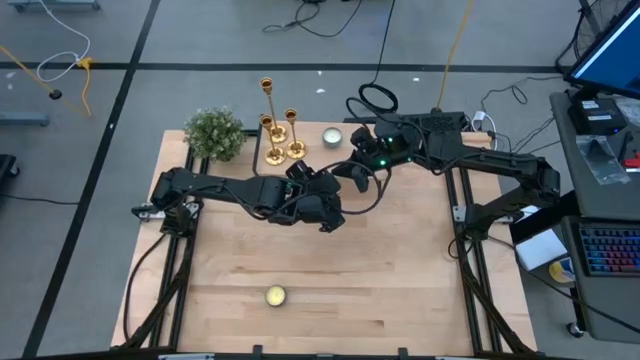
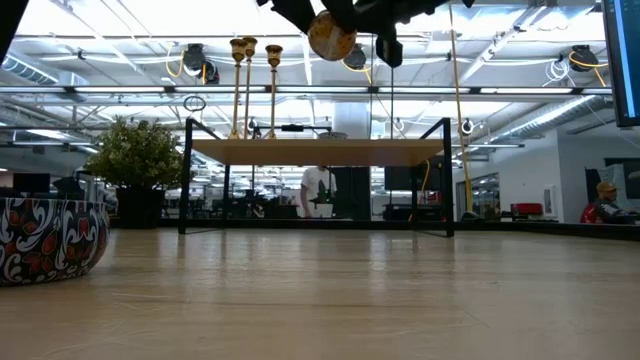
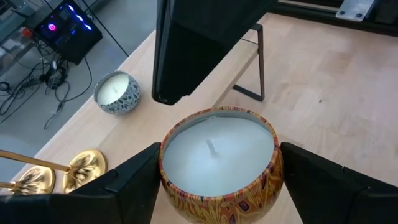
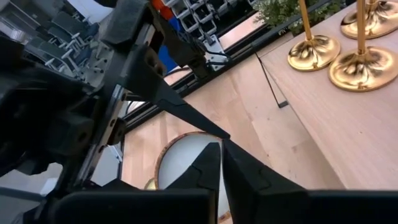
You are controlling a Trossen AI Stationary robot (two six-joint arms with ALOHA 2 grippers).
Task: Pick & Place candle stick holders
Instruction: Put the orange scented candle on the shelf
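Observation:
Three gold candle stick holders (image 1: 280,130) stand by their round bases on a raised wooden shelf (image 2: 320,151) at the table's far side; their bases also show in the right wrist view (image 4: 348,59). My left gripper (image 1: 325,210) is shut on a candle in an orange patterned tin (image 3: 217,162), in front of the shelf. My right gripper (image 1: 352,178) is shut and empty, just above and beyond that tin, near the shelf's front edge; it also shows in the right wrist view (image 4: 222,163). My left gripper pinches the tin between its two fingers, one on each opposite side of the round wall (image 3: 166,180). The fingers come slanting down from the table's left. The tin is held tilted, lifted clear of the table (image 2: 331,36).
A green bushy plant (image 1: 214,133) stands at the shelf's left end. A white candle in a grey tin (image 3: 117,92) stands on the shelf right of the holders. Another small candle (image 1: 275,296) sits near the table's front edge. The shelf has thin black legs (image 3: 260,62).

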